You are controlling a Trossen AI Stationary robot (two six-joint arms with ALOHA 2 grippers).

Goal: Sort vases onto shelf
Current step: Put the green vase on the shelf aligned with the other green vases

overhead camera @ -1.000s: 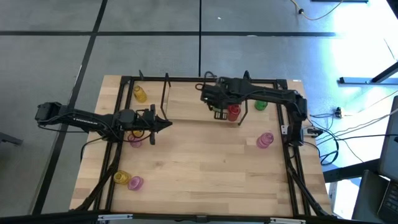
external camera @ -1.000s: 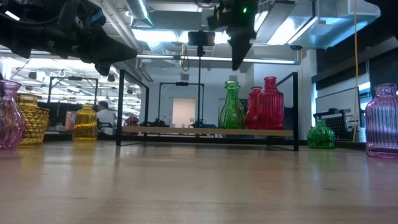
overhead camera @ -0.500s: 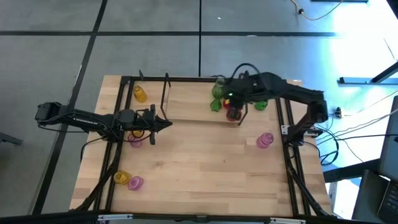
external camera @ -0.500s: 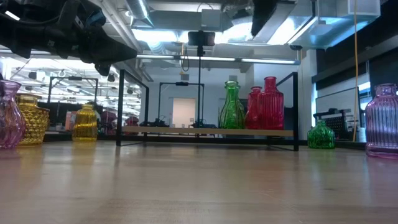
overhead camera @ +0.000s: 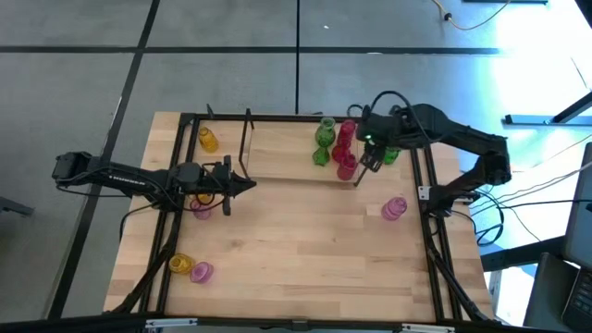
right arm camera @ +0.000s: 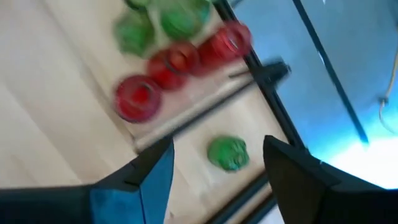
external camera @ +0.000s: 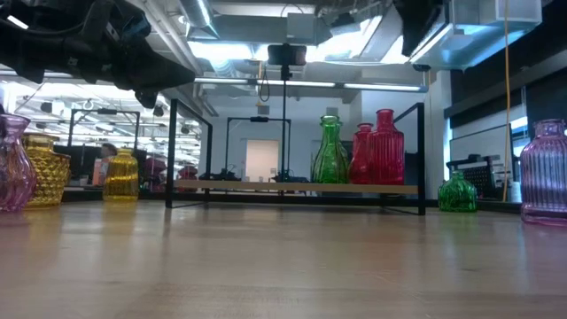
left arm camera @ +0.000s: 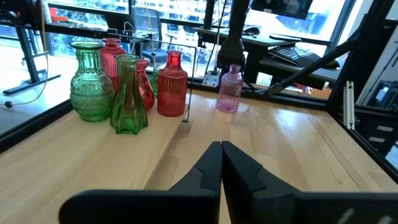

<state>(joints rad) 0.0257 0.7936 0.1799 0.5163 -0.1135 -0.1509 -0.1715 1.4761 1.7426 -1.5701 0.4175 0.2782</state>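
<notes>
Five vases stand grouped at the right end of the shelf (overhead camera: 277, 153) in the high view, two green (overhead camera: 323, 139) and three red (overhead camera: 346, 166); a second ago the right gripper (overhead camera: 368, 165) hung right over the front red one, and it has since swung off to the shelf's right end with jaws spread wide and nothing between them, so that placement reads as done. Left gripper (overhead camera: 242, 183) sits over the worktop (overhead camera: 305, 250) left of centre, jaws pressed shut and empty, unmoved. Loose vases left on the worktop: a small green vase (overhead camera: 388, 154) just right of the shelf, a pink vase (overhead camera: 394, 208) nearer the front right, a yellow vase (overhead camera: 208, 140) at back left, a pink one under the left arm, a yellow-and-pink pair (overhead camera: 190, 268) at front left. Low view: shelf group upright, tall green (external camera: 330, 152) beside red (external camera: 384, 149); the arm that hung above them earlier has gone up and right, nearly out of sight. Left wrist view: closed fingers (left arm camera: 221, 165) point toward the pink vase, shelf cluster off to the left. Right wrist view: open fingers (right arm camera: 149, 171) frame the small green vase (right arm camera: 227, 153) below, probably the next pick
</notes>
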